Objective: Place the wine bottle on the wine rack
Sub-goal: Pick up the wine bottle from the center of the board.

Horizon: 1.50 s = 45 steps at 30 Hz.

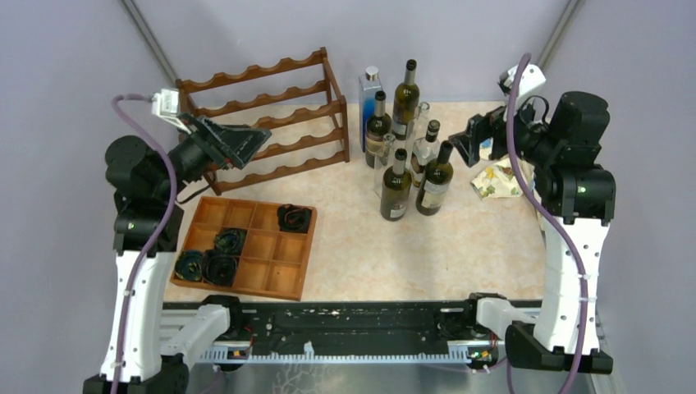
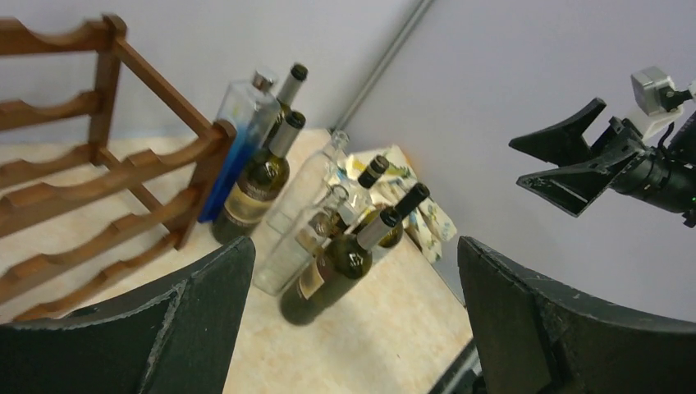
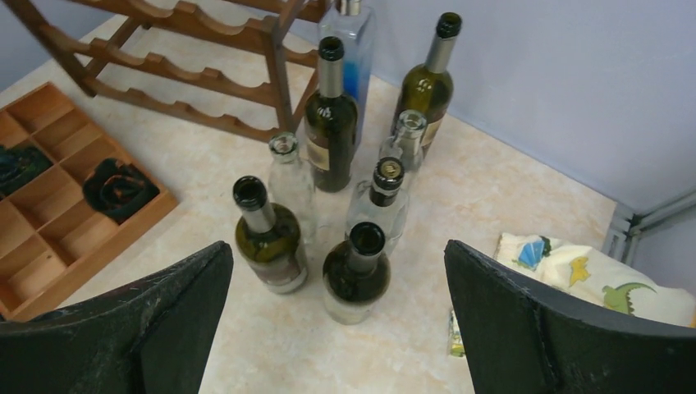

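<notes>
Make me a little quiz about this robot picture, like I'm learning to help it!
1. True or false: a bottle already lies on the wine rack.
2. Pick one: what is the left gripper holding? A) a bottle B) nothing C) a spoon
3. Fill the gap: the bottles all stand ___ on the table.

Key: 1 false; 2 B; 3 upright.
</notes>
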{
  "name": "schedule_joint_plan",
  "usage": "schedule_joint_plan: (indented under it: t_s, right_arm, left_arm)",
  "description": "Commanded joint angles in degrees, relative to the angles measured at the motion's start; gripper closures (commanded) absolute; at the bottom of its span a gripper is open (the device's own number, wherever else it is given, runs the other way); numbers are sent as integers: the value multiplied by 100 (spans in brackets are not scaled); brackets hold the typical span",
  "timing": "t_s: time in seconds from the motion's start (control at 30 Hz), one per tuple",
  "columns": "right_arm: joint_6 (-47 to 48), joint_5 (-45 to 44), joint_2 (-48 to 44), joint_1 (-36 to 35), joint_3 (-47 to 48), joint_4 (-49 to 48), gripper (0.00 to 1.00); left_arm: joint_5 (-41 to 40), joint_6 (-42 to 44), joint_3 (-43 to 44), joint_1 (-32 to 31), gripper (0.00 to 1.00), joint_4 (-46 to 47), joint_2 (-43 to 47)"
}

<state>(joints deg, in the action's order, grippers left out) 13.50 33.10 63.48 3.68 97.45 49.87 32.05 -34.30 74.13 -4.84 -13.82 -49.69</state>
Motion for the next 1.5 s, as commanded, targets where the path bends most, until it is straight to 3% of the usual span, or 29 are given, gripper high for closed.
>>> schedule_joint_plan:
  t_s: [0.0, 0.07, 0.2, 0.3, 0.47, 0.6, 0.8, 1.03, 1.47]
  right_arm:
    - [353, 633, -204, 65, -155, 224, 2]
    - [392, 714, -258, 68, -282, 271, 2]
    - [519, 851, -333, 77, -475, 317, 2]
    - [844, 1047, -377, 76, -608, 438, 2]
    - [1509, 1332, -642, 83, -1028, 421, 2]
    - [1424, 1322, -854, 81, -1525, 208, 2]
    - [1004, 1086, -1133, 89, -2294, -95, 2]
    - [1016, 634, -1556, 93, -3153, -82, 2]
    - [826, 723, -1536, 89, -3709, -722, 2]
  left_arm:
    - [756, -202, -45, -244, 1, 195, -323]
    - [475, 46, 60, -841, 1, 29, -562]
    - [-1158, 1089, 756, -3100, 1, -779, -1340]
    - [-1632, 1465, 873, -3886, 1, -730, -1716]
    - [-1073, 1542, -548, -4059, 3, 1037, -1508]
    - [-1064, 1710, -1580, -4064, 3, 2584, -1488]
    - [-1447, 1981, -1509, -4055, 4, 2859, -2414]
    - [-1277, 2033, -1799, -4056, 6, 4260, -3332]
    - [-1588, 2584, -1396, -4096, 24, 4966, -4326]
